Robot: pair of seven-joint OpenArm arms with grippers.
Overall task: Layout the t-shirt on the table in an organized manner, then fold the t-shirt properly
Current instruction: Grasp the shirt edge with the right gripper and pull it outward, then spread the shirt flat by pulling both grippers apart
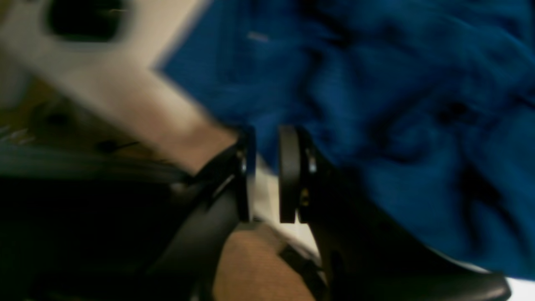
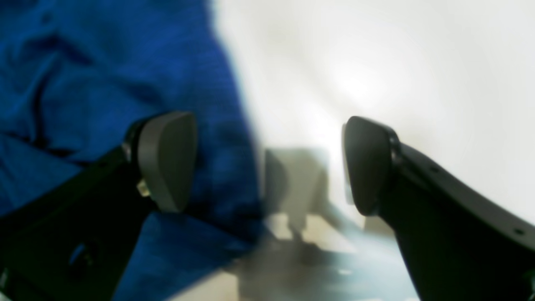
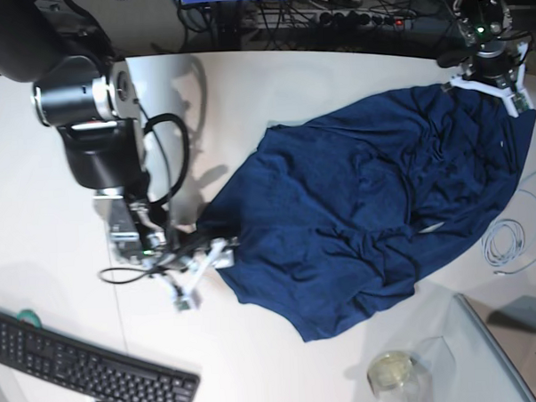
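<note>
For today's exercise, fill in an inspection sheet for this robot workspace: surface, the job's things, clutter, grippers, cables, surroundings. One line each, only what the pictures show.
Surface: white table, curved far edge.
Job's things: navy t-shirt, spread but wrinkled, not folded.
Clutter: black keyboard at the near edge; glass jar near the front; clear sheet at the corner.
Grippers: right gripper jaws wide apart, at the shirt's edge, nothing between them; left gripper jaws nearly together, a narrow gap visible, at the shirt's far corner; whether cloth is pinched cannot be told.
Cables: white coiled cable beside the shirt; black cable looping on the right arm.
Surroundings: power strip and wires behind the table.
</note>
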